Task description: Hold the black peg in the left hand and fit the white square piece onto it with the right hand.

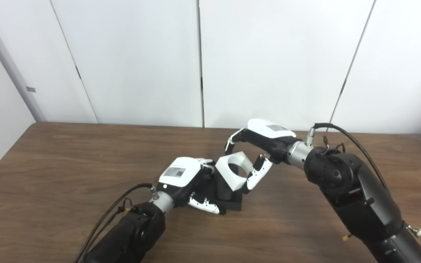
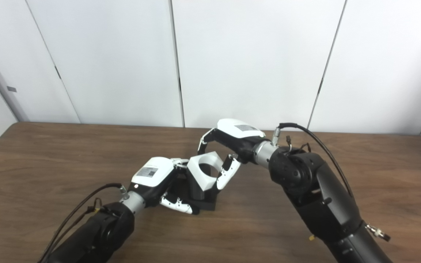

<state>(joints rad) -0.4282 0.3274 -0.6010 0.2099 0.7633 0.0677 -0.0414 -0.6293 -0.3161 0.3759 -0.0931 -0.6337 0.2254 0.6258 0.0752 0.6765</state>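
Two arms meet mid-worktop [image 1: 68,164], a brown wood-grain surface. Right hand [image 1: 260,146]: fingers curled over the far side of the white square piece [image 1: 234,171], thumb against its near right face; gripping it, tilted, round bore facing up. Left hand [image 1: 188,182]: wrapped around the black peg [image 1: 228,199], whose flat base rests on the worktop. White piece is held up at the peg's top end, not fully seated; whether it is fitted on at all, and how deep, cannot be told.
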